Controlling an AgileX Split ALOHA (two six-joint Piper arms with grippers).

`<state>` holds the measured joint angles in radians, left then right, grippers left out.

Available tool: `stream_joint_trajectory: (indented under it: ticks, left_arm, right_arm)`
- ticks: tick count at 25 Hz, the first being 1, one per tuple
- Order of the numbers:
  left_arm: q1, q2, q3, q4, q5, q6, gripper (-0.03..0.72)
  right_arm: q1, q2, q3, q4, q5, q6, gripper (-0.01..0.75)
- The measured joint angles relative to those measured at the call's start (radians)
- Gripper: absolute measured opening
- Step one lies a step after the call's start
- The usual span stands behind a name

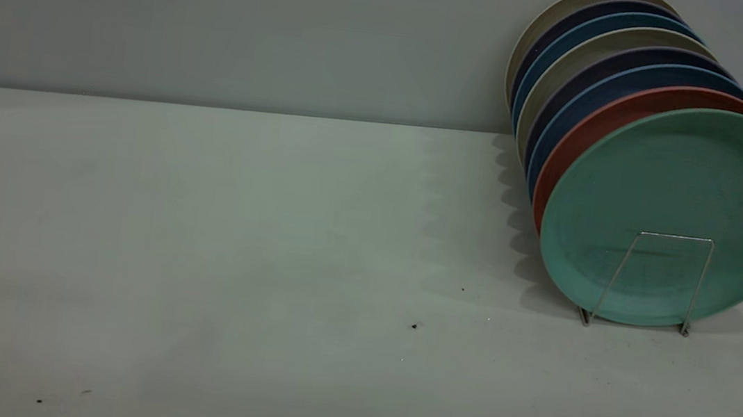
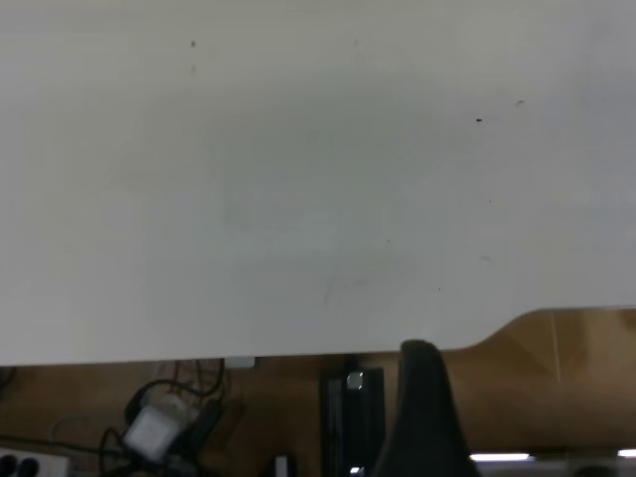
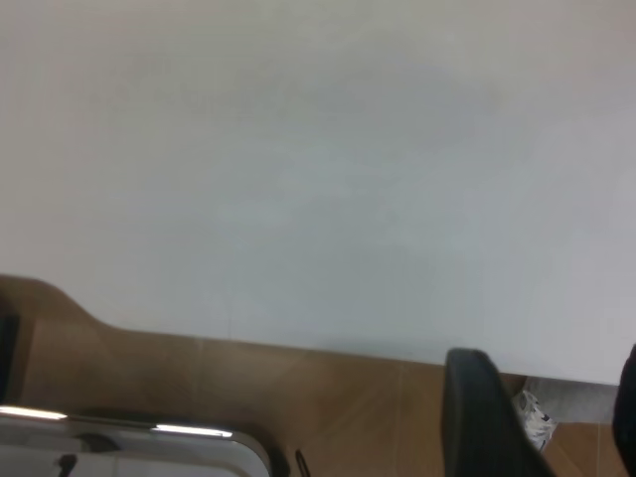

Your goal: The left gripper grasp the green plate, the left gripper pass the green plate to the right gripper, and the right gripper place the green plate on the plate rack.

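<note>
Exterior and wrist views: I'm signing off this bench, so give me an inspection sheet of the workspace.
Surface: pale table with a few dark specks.
Job's things: green plate stands upright at the front of the plate rack, behind its front wire loop; a salmon-pink plate and blue and grey plates are lined up behind it.
Clutter: nothing seen.
Grippers: left gripper and right gripper each show only at a wrist view's edge, near the table's edge, holding nothing visible; not in the exterior view.
Cables: cables and a white adapter below the table edge.
Surroundings: plain grey wall; brown floor.
</note>
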<state>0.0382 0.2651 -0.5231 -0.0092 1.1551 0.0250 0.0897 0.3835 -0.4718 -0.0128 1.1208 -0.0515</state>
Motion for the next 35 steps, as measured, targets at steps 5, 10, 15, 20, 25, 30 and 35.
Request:
stream_joint_trajectory:
  ticks: [5,10,15,20,25,30,35]
  left_arm:
    - [0.000,-0.085,0.037,0.002,-0.020,-0.014,0.570]
    - [0.000,-0.119,0.037,0.002,-0.024,-0.014,0.570]
    - [0.000,-0.126,0.037,0.002,-0.024,-0.015,0.570]
    - [0.000,-0.128,0.037,0.002,-0.024,-0.016,0.570]
    - [0.000,-0.146,0.037,0.002,-0.024,-0.016,0.570]
    - [0.000,-0.275,0.037,0.002,-0.022,-0.016,0.570]
    - [0.000,-0.287,0.037,0.002,-0.017,-0.016,0.570]
  right_arm:
    - [0.000,0.000,0.000,0.000,0.000,0.000,0.344]
    - [0.000,-0.028,0.000,0.000,0.000,0.000,0.344]
    - [0.000,-0.188,0.000,0.000,0.000,0.000,0.344]
    - [0.000,-0.382,0.000,0.000,0.007,0.000,0.344]
    - [-0.013,-0.401,0.000,0.001,0.015,0.000,0.344]
    - [-0.029,-0.401,0.000,0.001,0.015,0.000,0.344]
    - [-0.029,-0.401,0.000,0.002,0.015,0.000,0.344]
